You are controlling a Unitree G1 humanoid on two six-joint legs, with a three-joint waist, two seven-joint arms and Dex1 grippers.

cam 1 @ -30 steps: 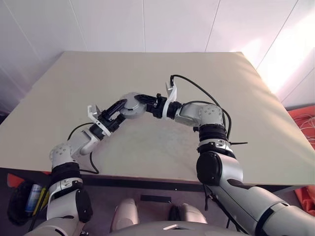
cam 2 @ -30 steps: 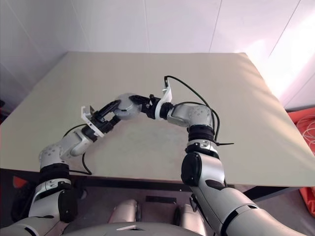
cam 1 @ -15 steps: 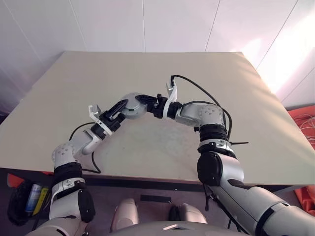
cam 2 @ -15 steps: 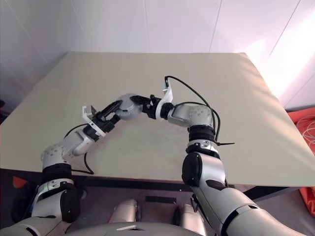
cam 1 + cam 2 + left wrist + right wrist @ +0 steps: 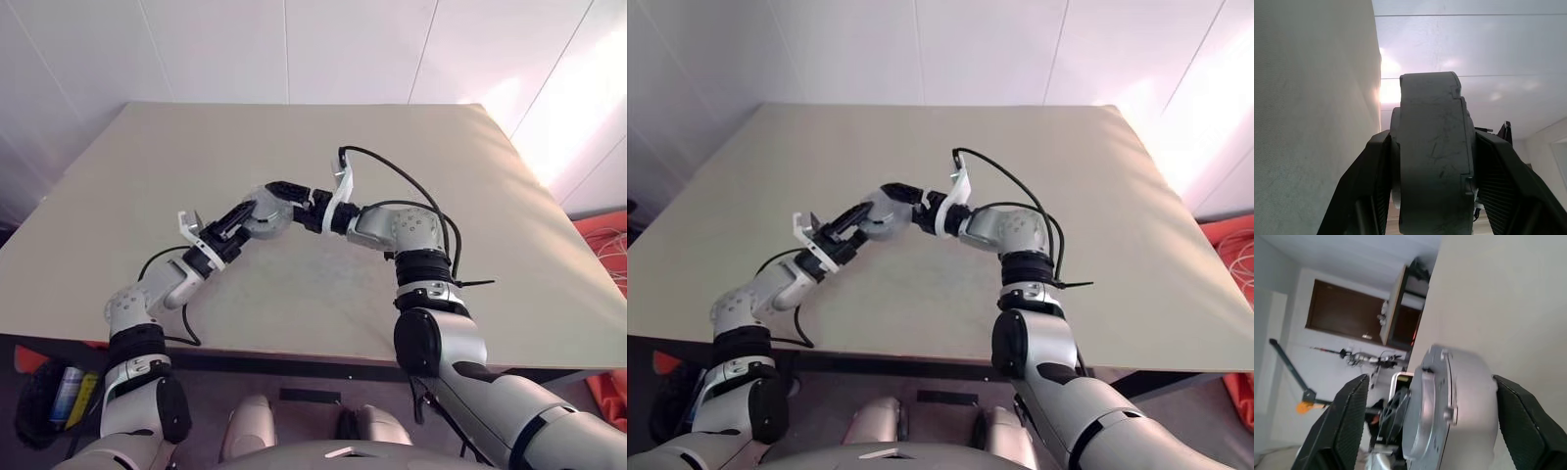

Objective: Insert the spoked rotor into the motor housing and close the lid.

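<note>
Left gripper (image 5: 1432,161) clamps the motor housing (image 5: 263,213) edgewise above mid-bench (image 5: 490,215); right gripper (image 5: 1427,396) opening wide, still around it; one-handed, it may slip

Matt grey metal motor housing (image 5: 1432,156), scuffed; ribbed black plastic claw fingers (image 5: 1501,188); smooth matt table (image 5: 294,147).

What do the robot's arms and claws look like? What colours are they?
Both arms are silvery grey with black joint bands. Each wrist has a white bracket, and a black cable loops over the right one. The left gripper and right gripper each have two black fingers with ribbed inner pads.
</note>
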